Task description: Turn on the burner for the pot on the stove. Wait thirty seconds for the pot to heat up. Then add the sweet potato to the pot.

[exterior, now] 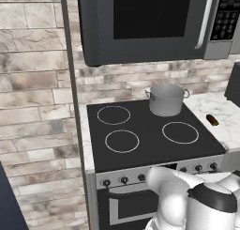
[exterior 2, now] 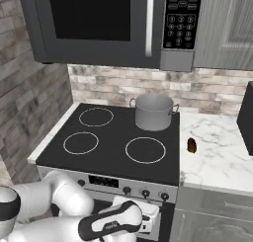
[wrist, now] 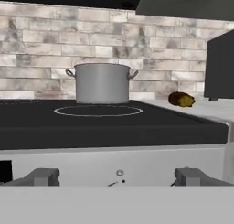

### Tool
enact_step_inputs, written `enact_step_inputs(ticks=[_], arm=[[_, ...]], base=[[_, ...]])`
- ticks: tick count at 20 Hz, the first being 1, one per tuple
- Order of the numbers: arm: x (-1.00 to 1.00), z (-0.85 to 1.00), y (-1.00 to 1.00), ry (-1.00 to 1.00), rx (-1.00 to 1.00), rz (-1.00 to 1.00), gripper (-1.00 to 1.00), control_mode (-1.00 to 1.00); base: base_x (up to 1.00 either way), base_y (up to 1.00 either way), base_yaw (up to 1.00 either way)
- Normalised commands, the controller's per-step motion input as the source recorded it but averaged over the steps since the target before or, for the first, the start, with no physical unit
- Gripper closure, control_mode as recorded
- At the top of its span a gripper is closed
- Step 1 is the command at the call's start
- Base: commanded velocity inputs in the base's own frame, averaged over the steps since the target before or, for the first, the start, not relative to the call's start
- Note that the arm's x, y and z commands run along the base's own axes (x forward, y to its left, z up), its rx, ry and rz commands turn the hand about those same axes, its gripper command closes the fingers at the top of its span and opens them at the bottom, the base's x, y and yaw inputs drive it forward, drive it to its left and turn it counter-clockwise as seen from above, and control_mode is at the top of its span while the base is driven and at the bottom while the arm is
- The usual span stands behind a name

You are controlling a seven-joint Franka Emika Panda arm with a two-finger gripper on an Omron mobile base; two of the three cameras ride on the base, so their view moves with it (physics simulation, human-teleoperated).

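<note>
Sitting on the marble desk [exterior 2: 217,152] at the right of the right base view, the sweet potato [exterior 2: 192,145] is lying just beside the stove [exterior 2: 113,137], apart from the pot [exterior 2: 153,111]. It is looking like a small, firm, light lump with a rounded skin that could be rolling under a careless pinch, so the robot should probably be taking it across the narrow middle, with the jaws closing on its long sides.

The pot is standing upright on the back ring at the upper right of the black glass top, its two loop handles pointing sideways and no lid on it. From the left base view its inside is appearing bare grey metal, with nothing in it as far as the rim is letting one see. Being stiff steel, it should be staying put when something drops in.

The gripper [wrist: 116,177] is hovering low before the steel front of the stove, its jaws standing wide apart and holding nothing, and the small knobs [exterior 2: 145,192] are sitting along that front. No ring is glowing, so the burner step is looking not yet done.
</note>
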Motion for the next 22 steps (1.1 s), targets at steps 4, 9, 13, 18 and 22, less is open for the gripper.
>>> enact_step_inputs(ticks=[4,9,13,18,22], arm=[[0.04,-0.21,-0.01,0.02,-0.06,0.01,-1.00,-1.00],[0.08,-0.23,0.00,0.00,-0.09,0.00,-1.00,-1.00],[0.13,-0.19,-0.01,0.00,-0.06,0.00,-1.00,-1.00],[0.14,-0.11,-0.01,0.00,-0.02,0.00,-1.00,-1.00],[0.15,-0.01,-0.03,0.00,0.00,0.00,-1.00,-1.00]], base=[[0.00,0.00,0.00],[0.00,0.00,0.00],[0.00,0.00,0.00],[0.00,0.00,0.00],[0.00,0.00,0.00]])
